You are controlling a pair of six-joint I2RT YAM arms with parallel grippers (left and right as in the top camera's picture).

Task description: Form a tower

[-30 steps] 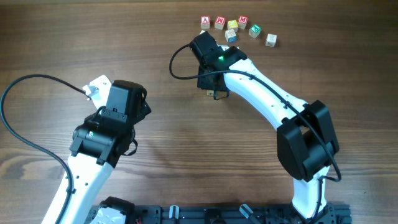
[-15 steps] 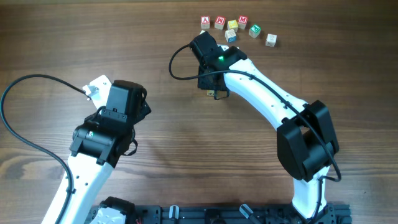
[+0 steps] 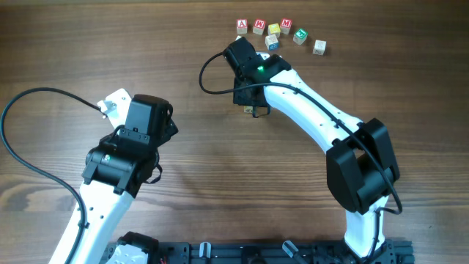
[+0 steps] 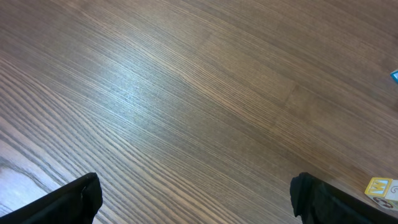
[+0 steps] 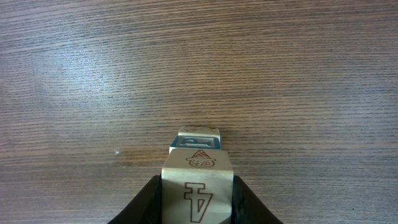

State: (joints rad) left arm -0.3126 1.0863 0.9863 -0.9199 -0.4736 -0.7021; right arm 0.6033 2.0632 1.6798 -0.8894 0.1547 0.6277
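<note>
Brown wood-grain table (image 3: 190, 205), loose letter cubes (image 3: 272, 32) clustered at far edge, tower (image 5: 198, 180) nearer centre

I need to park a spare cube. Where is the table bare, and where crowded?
Bare table: far-left stretch beyond the left arm; middle strip between both arms; right side past the right arm. Crowded: the loose letter cubes at the far edge, and just before them the right claw gripping the tower.

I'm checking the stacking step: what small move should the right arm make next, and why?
Probably open the right gripper slightly. Its fingers clamp the top cube, which looks lined up over the blue-framed cube beneath. I cannot tell whether it rests fully down, so release gently before lifting away.
</note>
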